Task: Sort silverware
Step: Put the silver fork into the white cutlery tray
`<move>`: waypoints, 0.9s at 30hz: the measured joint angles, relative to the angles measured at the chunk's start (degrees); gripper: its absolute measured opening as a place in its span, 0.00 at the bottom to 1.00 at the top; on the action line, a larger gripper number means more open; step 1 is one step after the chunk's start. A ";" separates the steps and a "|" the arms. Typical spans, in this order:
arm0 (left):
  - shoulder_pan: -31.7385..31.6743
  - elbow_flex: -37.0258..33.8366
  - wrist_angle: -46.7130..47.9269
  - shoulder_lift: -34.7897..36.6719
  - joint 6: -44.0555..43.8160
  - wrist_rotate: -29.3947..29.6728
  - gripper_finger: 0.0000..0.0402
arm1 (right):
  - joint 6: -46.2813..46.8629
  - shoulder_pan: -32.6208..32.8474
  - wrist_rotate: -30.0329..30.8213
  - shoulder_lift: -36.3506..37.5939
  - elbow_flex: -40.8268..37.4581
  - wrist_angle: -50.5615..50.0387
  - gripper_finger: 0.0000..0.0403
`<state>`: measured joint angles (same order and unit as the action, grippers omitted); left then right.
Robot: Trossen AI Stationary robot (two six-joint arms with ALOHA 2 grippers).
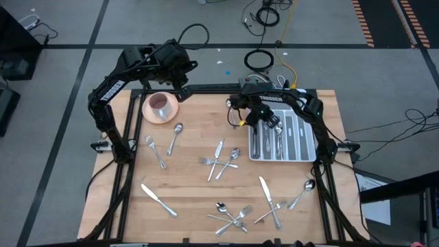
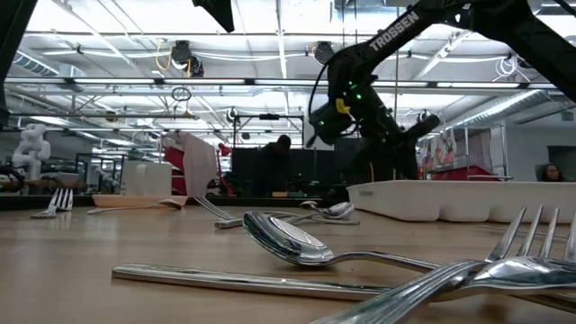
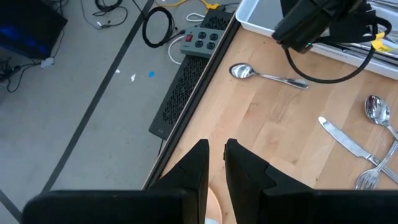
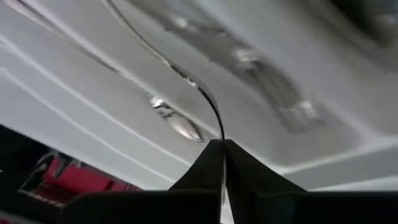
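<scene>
Silverware lies scattered on the wooden table: a spoon (image 1: 176,134), a fork (image 1: 155,149), a crossed group (image 1: 221,160), knives (image 1: 158,200) (image 1: 267,199), another heap (image 1: 233,217) and a spoon (image 1: 302,195). More pieces lie in the white divided tray (image 1: 310,149). My right gripper (image 1: 267,125) hangs over the tray's left compartments, shut on a slim silver piece (image 4: 205,99). My left gripper (image 3: 216,163) waits at the table's far edge above the pink cup and saucer (image 1: 160,106), its fingers a narrow gap apart and empty. My right gripper pinches a slim piece of silverware between its two fingertips (image 4: 211,155). The piece shows edge-on as a thin curved strip (image 4: 214,124) rising from the fingers over the tray's compartments. Which kind of piece and which end it has, I cannot tell.
A spoon (image 3: 264,76) lies on the table just left of the tray, under the right arm. A power strip (image 3: 202,40) and coiled cables (image 1: 259,60) lie on the floor beyond the far edge. Bare wood shows in the table's middle left (image 1: 185,171).
</scene>
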<state>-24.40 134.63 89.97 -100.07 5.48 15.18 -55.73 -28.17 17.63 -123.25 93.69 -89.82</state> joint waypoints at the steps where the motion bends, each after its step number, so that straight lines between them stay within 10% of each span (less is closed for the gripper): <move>1: 0.00 0.00 0.00 0.00 0.00 0.00 0.15 | 0.29 0.01 -0.01 0.23 -1.05 0.02 0.00; 27: 0.00 -0.02 -2.49 0.00 1.31 0.02 0.15 | -6.00 1.87 13.56 0.27 -4.50 1.20 0.00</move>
<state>-24.40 134.61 87.48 -100.07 6.79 15.20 -61.73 -26.30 31.19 -122.98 89.19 -88.61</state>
